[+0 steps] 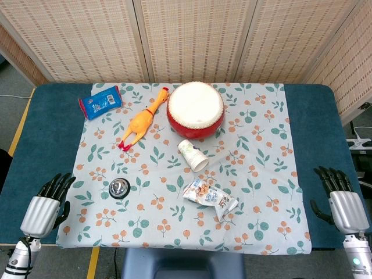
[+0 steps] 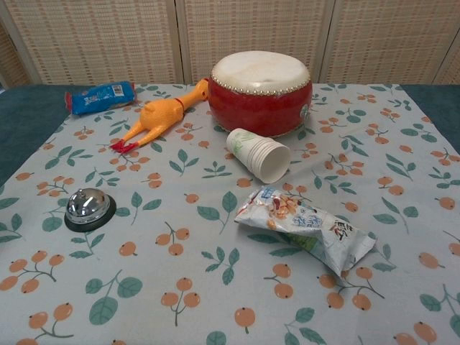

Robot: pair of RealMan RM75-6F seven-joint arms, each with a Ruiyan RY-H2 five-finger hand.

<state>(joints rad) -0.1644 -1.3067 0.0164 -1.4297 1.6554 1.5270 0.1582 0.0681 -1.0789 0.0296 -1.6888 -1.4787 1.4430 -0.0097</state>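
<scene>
Two robot hands rest idle at the near corners of the tabletop (image 1: pixel 35 145): left robot hand (image 1: pixel 47 202) and right robot hand (image 1: pixel 342 200), both with fingers spread apart and holding nothing, each on bare blue surface beside the floral cloth (image 1: pixel 261 174). Nearest the left one sits a silver call bell (image 1: pixel 119 188), untouched. A crumpled snack packet (image 1: pixel 209 197) lies mid-cloth, a paper cup (image 1: pixel 193 155) on its side just beyond it. Further back: red drum (image 1: pixel 196 109), rubber chicken (image 1: pixel 141 120) touching or just beside it, blue wrapper (image 1: pixel 100 102) at the far left. By my judgement no handling has begun; everything is still to do.
</scene>
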